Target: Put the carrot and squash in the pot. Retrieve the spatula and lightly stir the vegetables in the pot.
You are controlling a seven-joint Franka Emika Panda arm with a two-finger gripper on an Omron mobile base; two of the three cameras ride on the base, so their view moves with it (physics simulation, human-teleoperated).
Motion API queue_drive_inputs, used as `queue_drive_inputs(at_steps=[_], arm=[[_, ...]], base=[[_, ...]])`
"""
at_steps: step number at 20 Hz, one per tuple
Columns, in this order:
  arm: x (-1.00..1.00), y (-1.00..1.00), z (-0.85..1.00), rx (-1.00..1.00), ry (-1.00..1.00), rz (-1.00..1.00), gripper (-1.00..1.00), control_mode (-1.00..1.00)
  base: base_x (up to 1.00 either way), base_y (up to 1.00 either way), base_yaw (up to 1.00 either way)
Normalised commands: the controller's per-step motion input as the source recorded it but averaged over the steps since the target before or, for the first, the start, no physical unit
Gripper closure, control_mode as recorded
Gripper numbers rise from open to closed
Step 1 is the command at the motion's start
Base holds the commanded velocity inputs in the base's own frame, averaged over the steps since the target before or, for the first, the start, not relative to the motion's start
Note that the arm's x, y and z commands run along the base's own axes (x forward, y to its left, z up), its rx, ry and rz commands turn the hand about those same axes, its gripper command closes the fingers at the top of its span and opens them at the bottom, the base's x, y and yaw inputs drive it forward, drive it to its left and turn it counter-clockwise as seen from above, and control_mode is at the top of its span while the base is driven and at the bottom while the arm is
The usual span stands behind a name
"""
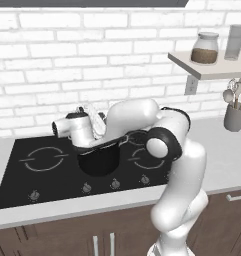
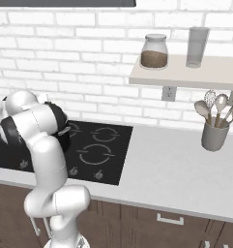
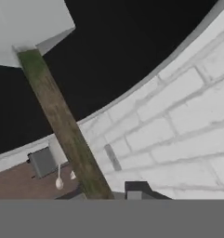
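The black pot [image 1: 99,161] stands on the cooktop [image 1: 42,167] between the burners, and my arm crosses just above its rim. My gripper [image 1: 93,124] hangs over the pot's far-left edge. In the hand view my gripper [image 3: 104,193] is shut on the spatula [image 3: 62,116]. The spatula's wooden handle runs from between my fingertips up to a flat grey blade at the top left. That blade is hidden from the two base views. The carrot and squash are hidden from view.
A grey utensil holder [image 1: 235,118] [image 2: 214,135] stands on the counter at the right. Above it a wall shelf [image 2: 185,75] carries a jar [image 2: 154,51] and a glass [image 2: 196,47]. A brick wall runs close behind the cooktop [image 2: 103,145].
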Motion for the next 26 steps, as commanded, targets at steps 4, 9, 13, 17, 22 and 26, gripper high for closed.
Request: queue_drive_inputs(at_steps=[4,9,13,17,22,26], arm=[[-0.18,0.00,-0.01,0.48,0.01,0.00,1.00,-1.00],[0.00,-0.03,0.00,0.45,0.03,0.00,1.00,-1.00],[0.00,-0.11,-0.20,0.14,-0.01,0.00,1.00,-1.00],[0.00,-0.16,-0.53,-0.06,-0.14,0.00,1.00,-1.00],[0.01,-0.03,-0.55,-0.26,-0.26,0.00,1.00,-1.00],[0.02,0.00,-0.38,-0.22,-0.27,0.00,1.00,-1.00]], base=[[0.00,0.00,0.00],[0.00,0.00,0.00],[0.00,0.00,0.00],[0.00,0.00,0.00],[0.00,0.00,0.00],[0.00,0.00,0.00]])
